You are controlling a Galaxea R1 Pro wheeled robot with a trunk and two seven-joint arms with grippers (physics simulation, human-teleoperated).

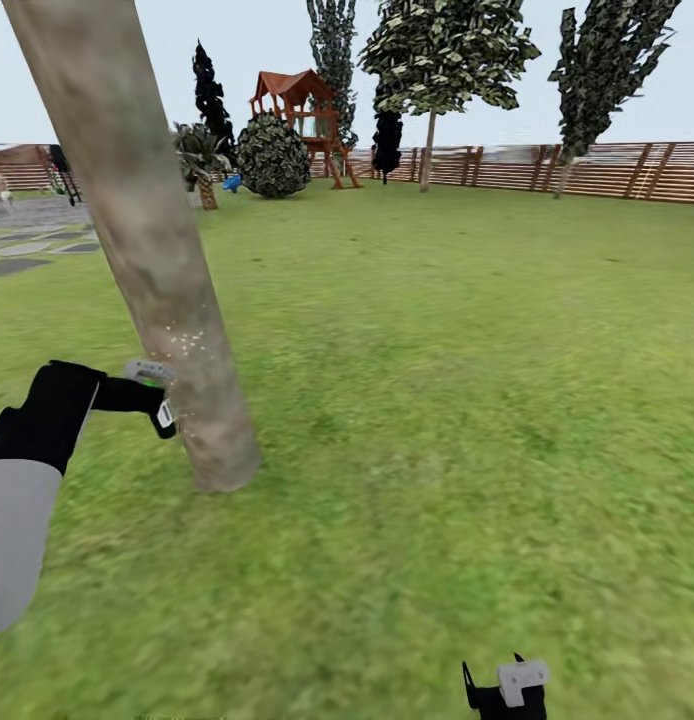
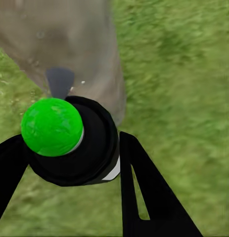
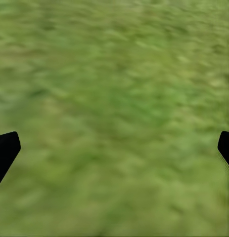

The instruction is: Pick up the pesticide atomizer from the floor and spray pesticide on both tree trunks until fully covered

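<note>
- My head camera looks forward and down across the lawn (image 1: 437, 400) to the far fence (image 1: 587, 170), the tree trunk (image 1: 157, 260) close at left.
- My left wrist camera looks along its fingers (image 2: 144, 192) at that same trunk (image 2: 69, 39) — very near.
- My right wrist camera faces straight down at grass (image 3: 114, 118), close up.

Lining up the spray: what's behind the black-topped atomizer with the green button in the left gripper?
Directly behind the atomizer, held by the left gripper, stands the thick grey-brown tree trunk, with grass lawn beside it. The atomizer hides the trunk's nearest patch.
</note>
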